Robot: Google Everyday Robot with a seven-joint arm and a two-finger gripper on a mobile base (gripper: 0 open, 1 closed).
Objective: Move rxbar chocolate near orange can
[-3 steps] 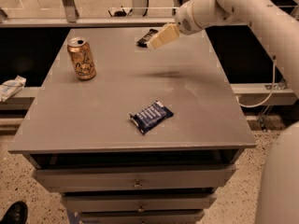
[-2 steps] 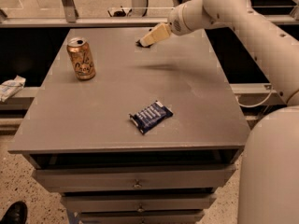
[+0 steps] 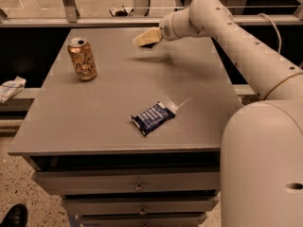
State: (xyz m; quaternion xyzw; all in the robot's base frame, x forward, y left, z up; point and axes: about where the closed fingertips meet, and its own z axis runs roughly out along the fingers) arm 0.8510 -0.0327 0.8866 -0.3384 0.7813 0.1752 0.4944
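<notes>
The hand (image 3: 147, 37) has slid sideways over the last second, from out past the far right of the can (image 3: 82, 59) to a spot closer in. It hangs above the back of the surface (image 3: 199, 79), still right of the can and a little behind it, with a clear gap between them. It looks open over the rxbar (image 3: 148, 45). At this angle I only make out a dark sliver under the hand, so I take that to be the bar, not a shadow. Nothing dark and flat lies on the surface near the can, which fits that reading. The can stands upright and untouched. The blue bar (image 3: 152, 118) lies well in front of the can and to its right, unmoved, and plays no part here. I judge the carry is still to come: what remains is a grasp of the bar, travel toward the can, then a set-down just beside it without knocking it.
</notes>
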